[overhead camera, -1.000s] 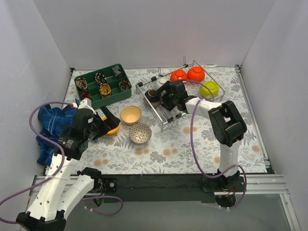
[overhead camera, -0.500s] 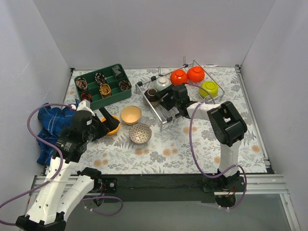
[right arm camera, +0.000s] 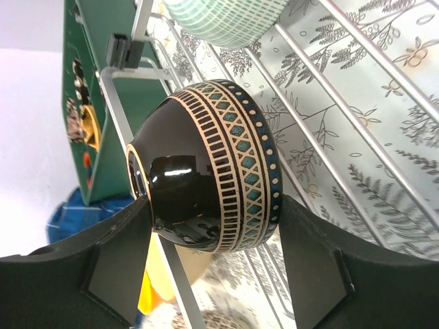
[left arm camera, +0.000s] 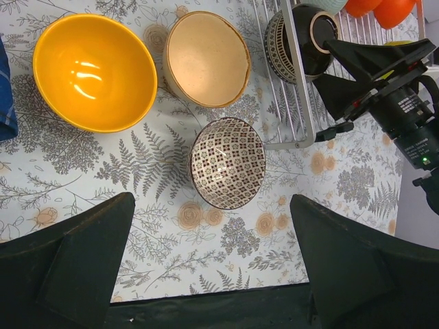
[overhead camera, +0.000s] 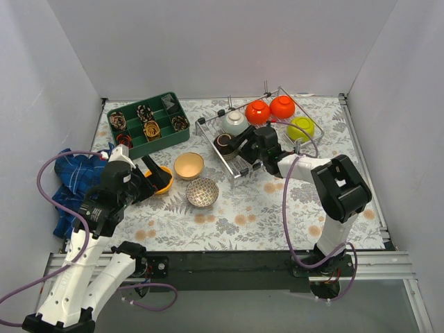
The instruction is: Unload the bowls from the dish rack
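The dark bowl point(right arm camera: 206, 199) between my right fingers point(right arm camera: 315, 274) looks glazed: its black foot is mirror-glossy, the patterned band duller. Those fingers are matt black plastic. The dish rack point(left arm camera: 300, 82) is smooth, bright metal wire. The orange-yellow bowl point(left arm camera: 95, 72) gleams inside — the beige bowl point(left arm camera: 208, 58) is matt. The table cover point(left arm camera: 137, 178) looks smooth and unshiny, the green tray point(overhead camera: 161, 143) plastic, the blue cloth point(overhead camera: 69, 180) soft and crumpled.

No text, brand or number can be read. Faint white print point(left arm camera: 409, 106) on the right arm's black wrist housing point(left arm camera: 415, 133) is too small to make out.
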`<state>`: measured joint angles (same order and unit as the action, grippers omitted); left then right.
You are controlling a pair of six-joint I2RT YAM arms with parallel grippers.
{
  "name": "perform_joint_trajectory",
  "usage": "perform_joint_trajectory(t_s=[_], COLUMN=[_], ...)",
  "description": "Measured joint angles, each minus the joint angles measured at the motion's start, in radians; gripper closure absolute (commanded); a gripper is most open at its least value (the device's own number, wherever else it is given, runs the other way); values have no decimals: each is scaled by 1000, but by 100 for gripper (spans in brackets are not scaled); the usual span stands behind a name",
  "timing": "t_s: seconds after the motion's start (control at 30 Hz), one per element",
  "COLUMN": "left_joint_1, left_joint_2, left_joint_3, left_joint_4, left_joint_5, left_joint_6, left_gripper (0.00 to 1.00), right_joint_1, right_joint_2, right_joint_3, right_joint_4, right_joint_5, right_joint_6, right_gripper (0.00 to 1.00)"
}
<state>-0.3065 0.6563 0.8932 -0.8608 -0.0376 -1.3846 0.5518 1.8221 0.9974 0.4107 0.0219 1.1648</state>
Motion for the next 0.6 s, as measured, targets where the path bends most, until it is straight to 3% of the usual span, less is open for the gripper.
perform_joint_trajectory(t_s=[0.33,0.6], left_joint_1=[0,0], left_joint_2=[-5,25], left_joint_3=[-2,-2], left_joint_4=[0,11], left_joint_5=[0,10], left_joint_6=[11,24], left_gripper=[2,2], right_joint_1=[1,39], right_joint_2=[-163,-327], right_joint_3=[-33,-31], right_joint_4=[-96,-191], right_joint_5=[8,36], right_joint_6=[-296,-673], right_gripper=[99,99])
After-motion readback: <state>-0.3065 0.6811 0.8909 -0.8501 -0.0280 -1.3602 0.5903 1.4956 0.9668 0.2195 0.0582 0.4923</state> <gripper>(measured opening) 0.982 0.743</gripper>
